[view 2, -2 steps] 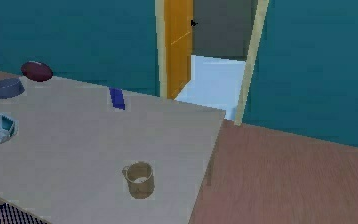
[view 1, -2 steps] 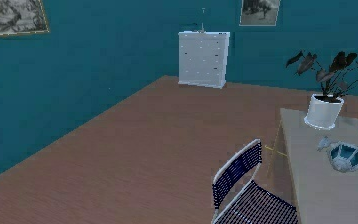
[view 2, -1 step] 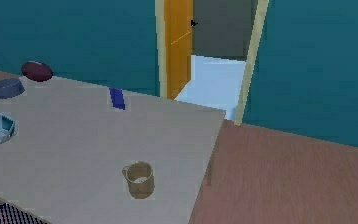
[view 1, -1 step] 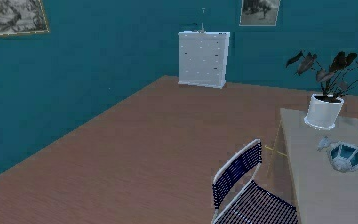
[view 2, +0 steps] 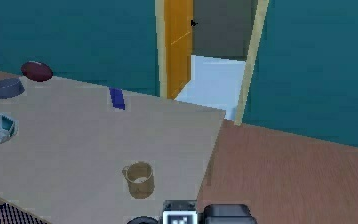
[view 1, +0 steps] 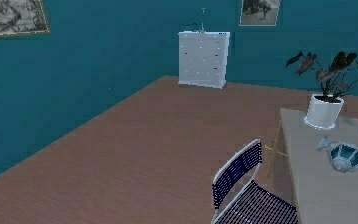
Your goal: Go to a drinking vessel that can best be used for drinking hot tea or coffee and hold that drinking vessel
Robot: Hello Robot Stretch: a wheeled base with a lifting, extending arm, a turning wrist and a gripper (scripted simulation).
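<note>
A brownish see-through mug [view 2: 139, 180] with a handle stands on the grey table [view 2: 77, 140], near its front edge in the arm side view. Just below it, at the bottom edge, a white marker square [view 2: 179, 213] and the dark gripper body [view 2: 145, 219] poke into the picture. The gripper's far end is cut off with the mug right by it, so I cannot tell whether it holds anything.
A dark red football [view 2: 36, 71], a grey-blue bowl [view 2: 7, 88], a teal-and-white dish [view 2: 0, 128] and a blue stick [view 2: 117, 98] lie on the table. An orange door [view 2: 177, 45] stands ajar. Ahead are a potted plant [view 1: 325, 100], a mesh chair [view 1: 242, 185] and a white dresser [view 1: 204, 58].
</note>
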